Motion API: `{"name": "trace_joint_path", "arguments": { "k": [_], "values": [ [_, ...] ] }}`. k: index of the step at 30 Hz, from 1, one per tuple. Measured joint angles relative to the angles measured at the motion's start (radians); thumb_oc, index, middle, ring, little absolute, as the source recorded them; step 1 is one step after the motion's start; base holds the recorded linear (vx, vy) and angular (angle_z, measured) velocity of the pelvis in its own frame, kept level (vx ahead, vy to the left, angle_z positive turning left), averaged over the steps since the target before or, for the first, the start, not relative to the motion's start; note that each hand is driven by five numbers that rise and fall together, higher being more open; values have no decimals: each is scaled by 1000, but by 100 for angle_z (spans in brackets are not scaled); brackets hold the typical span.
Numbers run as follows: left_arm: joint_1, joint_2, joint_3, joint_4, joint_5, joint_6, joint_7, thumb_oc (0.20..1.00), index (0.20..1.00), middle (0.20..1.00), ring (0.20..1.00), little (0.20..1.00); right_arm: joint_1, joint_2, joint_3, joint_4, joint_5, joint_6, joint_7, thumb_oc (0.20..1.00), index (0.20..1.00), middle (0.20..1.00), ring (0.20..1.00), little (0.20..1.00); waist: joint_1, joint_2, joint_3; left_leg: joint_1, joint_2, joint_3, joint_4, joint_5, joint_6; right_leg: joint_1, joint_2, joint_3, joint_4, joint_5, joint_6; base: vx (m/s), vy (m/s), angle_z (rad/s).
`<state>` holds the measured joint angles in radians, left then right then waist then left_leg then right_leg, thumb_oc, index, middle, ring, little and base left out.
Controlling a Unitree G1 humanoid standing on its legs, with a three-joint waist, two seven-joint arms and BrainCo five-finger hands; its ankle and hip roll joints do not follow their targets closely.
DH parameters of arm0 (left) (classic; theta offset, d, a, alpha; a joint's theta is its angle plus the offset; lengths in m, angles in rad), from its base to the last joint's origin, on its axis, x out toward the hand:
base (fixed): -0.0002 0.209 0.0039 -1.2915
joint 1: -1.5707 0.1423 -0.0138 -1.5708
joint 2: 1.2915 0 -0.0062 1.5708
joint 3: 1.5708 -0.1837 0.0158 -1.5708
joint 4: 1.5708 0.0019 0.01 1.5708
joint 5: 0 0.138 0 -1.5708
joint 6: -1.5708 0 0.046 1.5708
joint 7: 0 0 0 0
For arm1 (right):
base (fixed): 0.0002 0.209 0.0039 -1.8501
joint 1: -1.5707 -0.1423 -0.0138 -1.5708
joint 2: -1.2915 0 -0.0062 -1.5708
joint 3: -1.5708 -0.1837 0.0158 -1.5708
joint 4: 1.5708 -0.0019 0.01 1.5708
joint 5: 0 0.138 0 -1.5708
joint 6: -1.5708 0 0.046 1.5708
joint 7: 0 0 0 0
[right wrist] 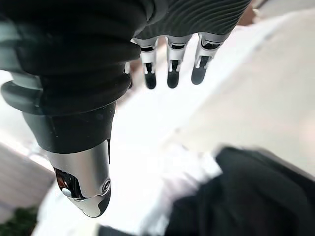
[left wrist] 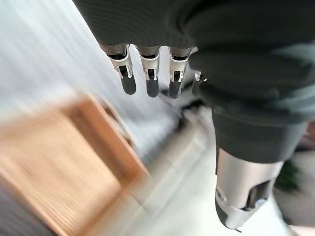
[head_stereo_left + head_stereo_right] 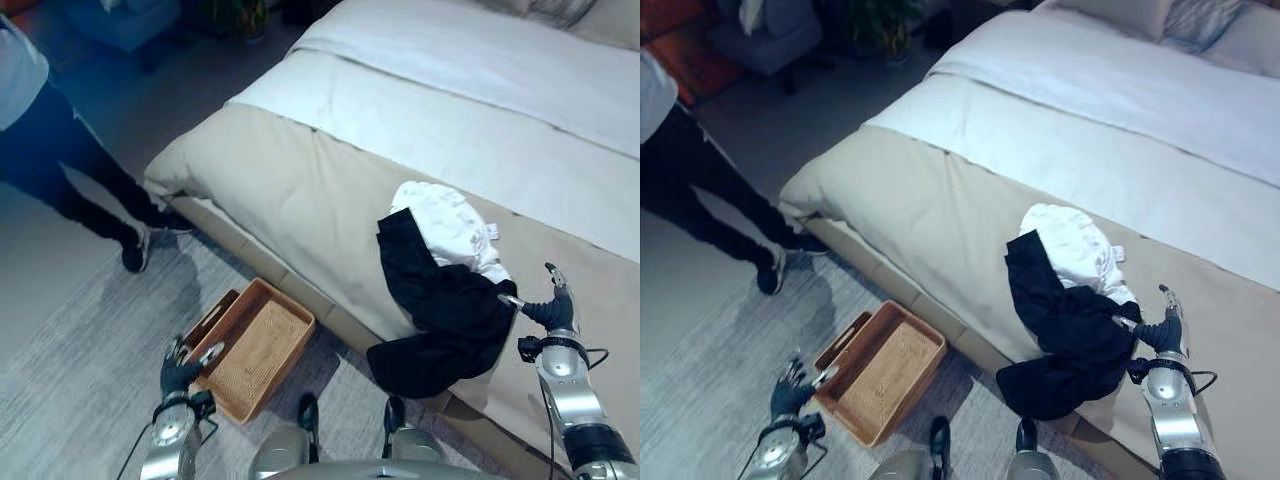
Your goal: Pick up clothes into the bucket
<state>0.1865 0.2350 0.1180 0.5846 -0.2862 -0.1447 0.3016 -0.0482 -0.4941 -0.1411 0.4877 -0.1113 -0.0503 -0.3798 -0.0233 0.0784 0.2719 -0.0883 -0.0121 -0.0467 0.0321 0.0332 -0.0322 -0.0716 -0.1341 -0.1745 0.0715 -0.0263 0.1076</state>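
A black garment (image 3: 440, 315) lies over the bed's near edge, its lower part hanging toward the floor. A white garment (image 3: 448, 225) lies bunched just behind it, touching it. A shallow woven basket (image 3: 252, 345) stands on the floor beside the bed, with nothing inside. My right hand (image 3: 551, 305) hovers over the beige cover just right of the black garment, fingers straight and holding nothing. My left hand (image 3: 180, 370) is high over the floor at the basket's near left corner, fingers spread. In the right wrist view the black garment (image 1: 246, 196) and white garment (image 1: 162, 177) lie past the fingers (image 1: 170, 69).
The bed (image 3: 300, 190) has a beige cover and white sheets (image 3: 480, 90). A person in dark trousers (image 3: 70, 170) stands on the grey carpet at the far left, beyond the basket. A blue chair (image 3: 130, 20) is at the back.
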Motion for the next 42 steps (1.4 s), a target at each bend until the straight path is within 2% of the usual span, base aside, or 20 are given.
{"name": "trace_joint_path", "arguments": {
  "k": [4,6,10,12,13,16,21,22,23,25,26,35,40,42],
  "values": [
    [-39,5,-9,74,37,-8,55,1000,1000,1000,1000,1000,-66,-1,5,58,-10,4,-50,1000,1000,1000,1000,1000,17,22,57,-84,-34,-12,48,0,2,-141,-50,3,188,-76,-4,-72,7,16],
    [-66,20,-57,156,38,-29,83,1000,1000,1000,1000,1000,-176,-13,80,187,-26,8,-94,1000,1000,1000,1000,1000,19,21,81,-146,-52,3,72,-5,-1,-251,-77,30,288,-115,-13,-75,-25,-11],
    [-127,0,-99,246,36,-36,100,1000,1000,1000,1000,1000,-300,-27,146,292,-25,17,-135,1000,1000,1000,1000,1000,29,50,138,-232,-56,16,123,2,6,-362,-82,59,379,-123,-18,-89,-47,-11],
    [-153,1,-142,260,37,-38,117,1000,1000,1000,1000,1000,-343,-32,185,345,-17,15,-160,1000,1000,1000,1000,1000,32,55,161,-298,-60,20,167,-1,1,-445,-88,75,444,-146,-33,-69,-27,3],
    [-176,-16,-145,252,36,-38,121,1000,1000,1000,1000,1000,-373,-45,189,348,-12,20,-169,1000,1000,1000,1000,1000,38,73,187,-330,-59,15,180,-1,2,-481,-88,71,477,-155,-38,-65,-55,10],
    [-195,-33,-221,275,35,-38,130,1000,1000,1000,1000,1000,-463,-68,218,411,7,18,-201,1000,1000,1000,1000,1000,35,86,221,-416,-59,9,230,-2,-2,-580,-92,72,565,-181,-63,-41,-53,13],
    [-203,-59,-296,261,34,-40,127,1000,1000,1000,1000,1000,-548,-116,250,461,11,3,-278,1000,1000,1000,1000,1000,26,81,244,-512,-62,-11,283,-14,-14,-691,-105,69,664,-229,-89,-8,-38,16],
    [-203,-66,-295,262,32,-39,128,1000,1000,1000,1000,1000,-567,-119,251,458,14,3,-280,840,840,840,840,840,23,82,244,-519,-62,-12,284,-12,-12,-698,-102,67,669,-229,-89,-36,-32,5],
    [-202,-62,-330,253,28,-41,130,1000,1000,1000,1000,1000,-599,-133,276,479,26,4,-281,536,536,536,536,536,16,79,245,-539,-57,-13,302,-14,-12,-720,-101,70,692,-235,-95,-6,-34,3],
    [-205,-59,-334,237,27,-44,130,1000,1000,1000,1000,1000,-638,-145,280,483,29,3,-283,341,341,341,341,341,14,81,244,-563,-57,-12,302,-16,-15,-748,-97,69,700,-241,-103,-3,-8,-2],
    [-209,-58,-335,224,28,-45,131,1000,1000,1000,1000,1000,-665,-157,302,497,40,2,-286,200,200,200,200,200,11,81,244,-587,-55,-13,305,-15,-17,-776,-96,69,709,-239,-104,0,0,0],
    [-207,-44,-384,37,6,-71,135,1000,1000,1000,1000,1000,-775,-194,340,585,104,-4,-293,200,200,200,200,200,24,83,244,-623,-60,-16,320,-12,-13,-814,-106,67,732,-240,-108,1,10,3],
    [-221,-31,-412,41,8,-79,141,1000,1000,1000,1000,1000,-780,-199,336,606,154,10,-314,200,200,200,200,200,38,83,244,-608,-63,-14,324,-6,-10,-795,-111,71,720,-230,-96,-23,71,-2],
    [-239,-36,-415,68,8,-77,142,1000,1000,1000,1000,1000,-769,-191,336,589,176,12,-314,200,200,200,200,200,39,83,244,-583,-56,-13,313,-3,-25,-764,-104,70,692,-208,-96,-18,71,-16]
  ]
}}
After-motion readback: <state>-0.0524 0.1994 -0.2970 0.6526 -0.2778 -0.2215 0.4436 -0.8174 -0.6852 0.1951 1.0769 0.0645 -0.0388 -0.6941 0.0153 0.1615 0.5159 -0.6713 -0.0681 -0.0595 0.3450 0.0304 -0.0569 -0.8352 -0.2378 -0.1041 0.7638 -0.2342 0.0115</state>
